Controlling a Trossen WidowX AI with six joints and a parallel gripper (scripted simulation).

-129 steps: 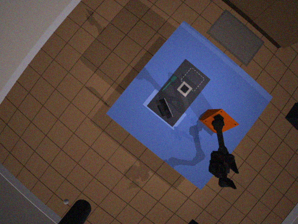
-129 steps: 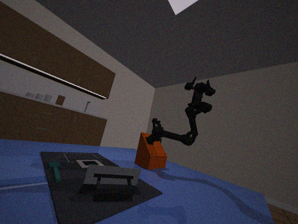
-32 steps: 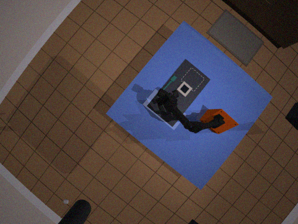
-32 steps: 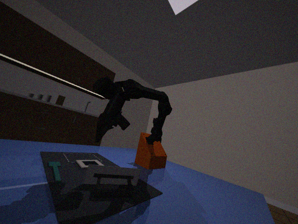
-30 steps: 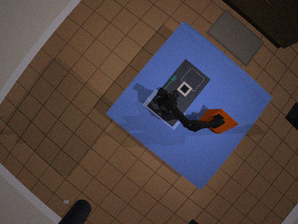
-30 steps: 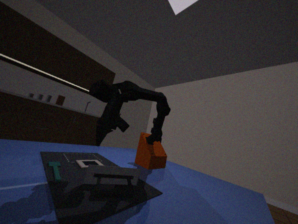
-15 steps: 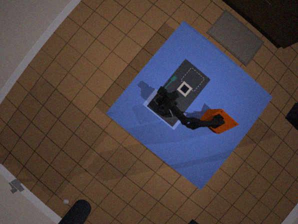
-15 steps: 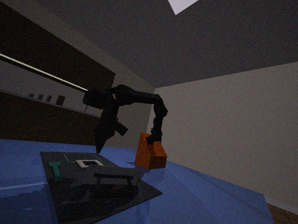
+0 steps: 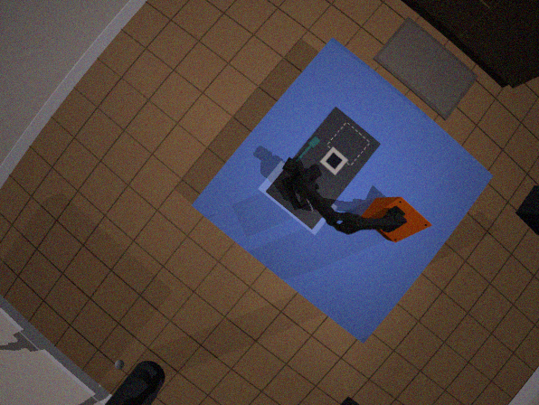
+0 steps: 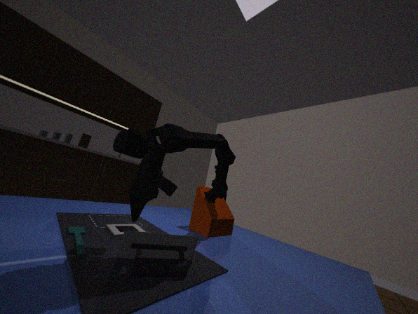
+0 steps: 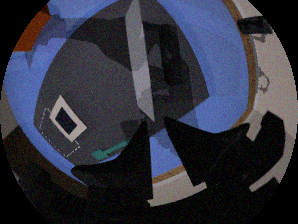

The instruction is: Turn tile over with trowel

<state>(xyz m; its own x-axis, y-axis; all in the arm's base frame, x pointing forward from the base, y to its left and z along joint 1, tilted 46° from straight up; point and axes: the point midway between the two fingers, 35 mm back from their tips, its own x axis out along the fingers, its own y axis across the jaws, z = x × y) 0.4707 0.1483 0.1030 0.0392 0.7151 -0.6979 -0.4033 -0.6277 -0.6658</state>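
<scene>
Overhead, you had the black arm reaching from its orange base across the blue table, with its fingertips too dark to make out from above. The tile, pale with a dark square showing on its upper face, lay on the dark mat, overlapping one side of the dashed outline but mostly outside it. The teal trowel lay near the mat's edge. From the exterior, your gripper pointed down above the mat, beyond a slanted grey panel fronted by a black bar. At the wrist, the fingers stood partly apart, grasping nothing; you saw the trowel toward the lower left, the tile farther left and a long pale strip above the fingertips.
</scene>
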